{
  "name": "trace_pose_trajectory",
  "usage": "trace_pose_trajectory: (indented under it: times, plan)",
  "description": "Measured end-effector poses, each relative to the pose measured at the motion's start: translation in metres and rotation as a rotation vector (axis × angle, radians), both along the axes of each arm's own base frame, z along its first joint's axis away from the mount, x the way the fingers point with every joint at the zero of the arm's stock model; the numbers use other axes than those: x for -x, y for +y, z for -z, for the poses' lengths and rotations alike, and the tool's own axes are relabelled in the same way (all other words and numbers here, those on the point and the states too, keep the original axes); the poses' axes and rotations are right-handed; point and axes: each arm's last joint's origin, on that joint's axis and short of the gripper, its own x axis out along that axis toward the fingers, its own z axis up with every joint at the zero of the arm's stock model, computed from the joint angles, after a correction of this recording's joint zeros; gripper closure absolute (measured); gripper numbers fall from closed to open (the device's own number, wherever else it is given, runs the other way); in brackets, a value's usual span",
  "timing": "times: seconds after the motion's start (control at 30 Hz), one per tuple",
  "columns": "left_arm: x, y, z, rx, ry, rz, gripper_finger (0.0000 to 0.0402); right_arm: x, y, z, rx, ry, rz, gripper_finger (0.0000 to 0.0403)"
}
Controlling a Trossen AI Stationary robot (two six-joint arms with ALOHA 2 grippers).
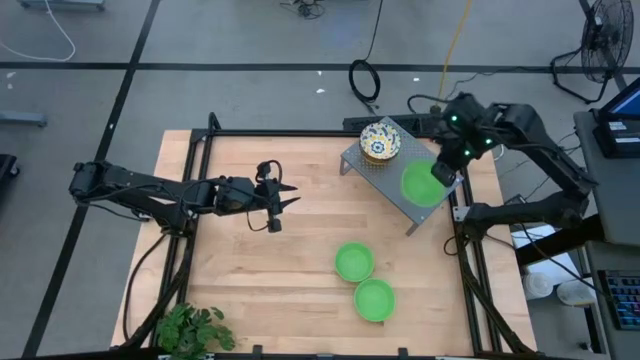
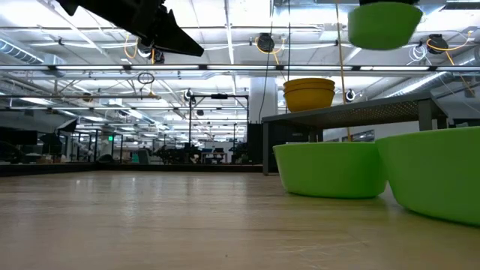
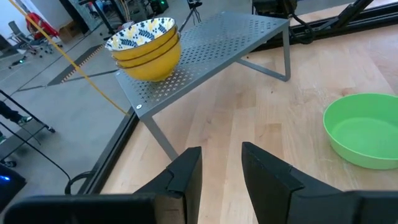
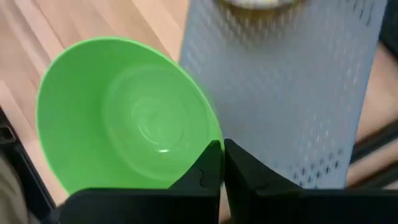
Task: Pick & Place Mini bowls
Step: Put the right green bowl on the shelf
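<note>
A green mini bowl point(image 1: 420, 186) hangs above the grey perforated rack point(image 1: 392, 172), with my right gripper point(image 4: 222, 163) shut on it. On the rack's far end stands a stack of yellow mini bowls point(image 1: 380, 140) with a blue-and-yellow pattern inside. Two more green mini bowls point(image 1: 354, 262) point(image 1: 375, 299) rest on their bases on the table, near the front right. My left gripper point(image 3: 221, 169) hovers open over the table's left middle, nothing between its fingers, pointing toward the rack. My right gripper pinches the green bowl's rim point(image 4: 210, 138) on the side toward the table's right edge, one finger inside the bowl and one outside. The fingers slant down from the right. In the low view the bowl point(image 2: 384, 22) hangs mouth up, clear of the rack.
A black frame rail point(image 1: 470, 250) runs around the table. A leafy plant point(image 1: 195, 330) sits at the near left corner. Bare wood lies between my left gripper point(image 1: 285, 200) and the two green bowls on the table.
</note>
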Motion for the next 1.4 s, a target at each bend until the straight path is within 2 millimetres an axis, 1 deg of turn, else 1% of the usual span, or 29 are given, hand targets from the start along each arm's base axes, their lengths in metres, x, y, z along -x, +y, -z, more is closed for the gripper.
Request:
trace_pose_trajectory:
  times: [0.2, 0.37, 0.63, 0.83, 1.0, 1.27, 1.4]
  plan:
    - [0.0, 0.0, 0.0, 0.0, 0.0, 0.0, 0.0284, -0.005, -0.005, 0.033, -0.072, 0.108, -0.009, 0.0403]
    - [0.0, 0.0, 0.0, 0.0, 0.0, 0.0, 0.0284, -0.007, -0.012, 0.056, -0.088, 0.15, -0.016, 0.0403]
    - [0.0, 0.0, 0.0, 0.0, 0.0, 0.0, 0.0284, -0.008, -0.025, 0.08, -0.081, 0.154, -0.003, 0.0403]
    - [0.0, 0.0, 0.0, 0.0, 0.001, 0.0, 0.0284, -0.005, -0.028, 0.096, -0.115, 0.197, 0.005, 0.0403]
    - [0.0, 0.0, 0.0, 0.0, 0.001, 0.0, 0.0284, -0.003, -0.027, 0.104, -0.127, 0.213, -0.011, 0.0403]
    - [0.0, 0.0, 0.0, 0.0, 0.001, 0.0, 0.0284, -0.006, -0.03, 0.104, -0.095, 0.19, -0.011, 0.0403]
    - [0.0, 0.0, 0.0, 0.0, 0.001, 0.0, 0.0284, -0.006, -0.032, 0.104, -0.059, 0.214, 0.011, 0.04]
